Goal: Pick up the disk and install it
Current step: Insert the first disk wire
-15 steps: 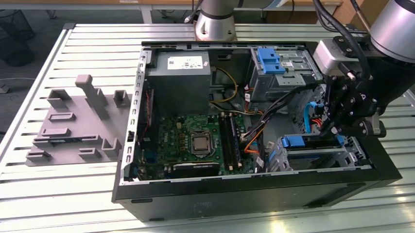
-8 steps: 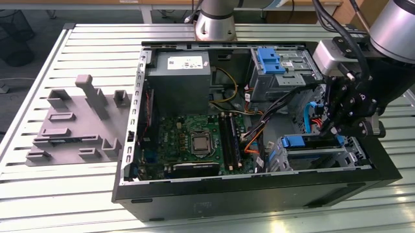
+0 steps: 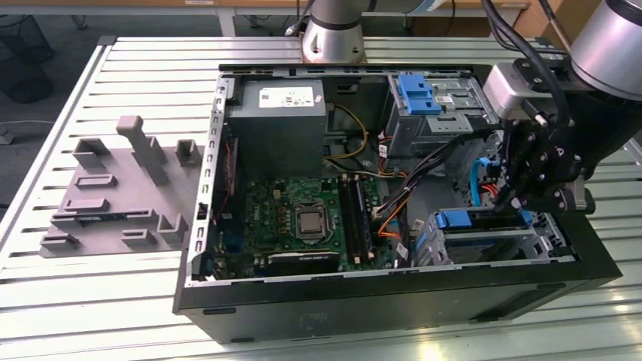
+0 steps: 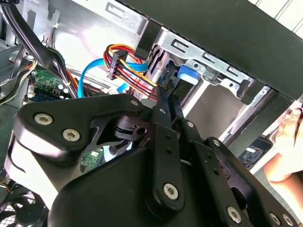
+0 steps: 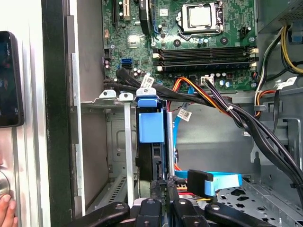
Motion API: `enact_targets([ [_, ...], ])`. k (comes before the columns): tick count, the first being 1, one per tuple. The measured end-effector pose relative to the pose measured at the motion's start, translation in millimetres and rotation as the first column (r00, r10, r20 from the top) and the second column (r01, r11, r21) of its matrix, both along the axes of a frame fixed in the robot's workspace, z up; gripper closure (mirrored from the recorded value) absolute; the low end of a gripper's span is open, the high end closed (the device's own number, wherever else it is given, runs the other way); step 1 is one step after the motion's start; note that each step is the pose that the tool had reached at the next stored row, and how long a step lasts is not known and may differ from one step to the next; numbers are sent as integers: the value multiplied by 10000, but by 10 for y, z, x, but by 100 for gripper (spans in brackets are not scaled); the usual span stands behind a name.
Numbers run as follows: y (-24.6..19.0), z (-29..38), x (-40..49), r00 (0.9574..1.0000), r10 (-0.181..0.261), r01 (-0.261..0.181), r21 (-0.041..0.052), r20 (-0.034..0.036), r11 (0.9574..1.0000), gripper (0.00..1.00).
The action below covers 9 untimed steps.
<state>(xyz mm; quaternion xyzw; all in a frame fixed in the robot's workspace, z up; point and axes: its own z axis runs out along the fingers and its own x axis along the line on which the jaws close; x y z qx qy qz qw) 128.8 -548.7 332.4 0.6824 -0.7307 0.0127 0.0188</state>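
Note:
The disk [image 5: 151, 124] stands on edge in a slot of the metal drive cage [image 5: 110, 100] at the front of the open computer case; its bright blue carrier [image 3: 456, 220] faces the motherboard. My gripper [image 5: 164, 183] is at the disk's other end, fingers pressed together, in line with the dark edge of the drive. In the second wrist view the gripper [image 4: 166, 94] points at the blue carrier tab [image 4: 189, 73]. In the exterior view the gripper [image 3: 510, 200] hangs inside the case just behind the cage.
Bundles of black, orange and blue cables [image 5: 222, 106] run close by the cage. The motherboard [image 3: 301, 218] and grey power supply [image 3: 276, 124] fill the case's other half. A ribbed blue latch [image 3: 416, 94] sits on the upper bay. A person's hand [image 4: 289, 139] and a phone [image 5: 9, 78] lie outside the case wall. A grey fixture [image 3: 116, 188] sits on the table.

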Motion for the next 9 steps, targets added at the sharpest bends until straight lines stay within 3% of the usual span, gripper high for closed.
enact_targets([
  [9, 0, -37, 0, 10000, 0, 0, 19, -6, 10000, 84],
])
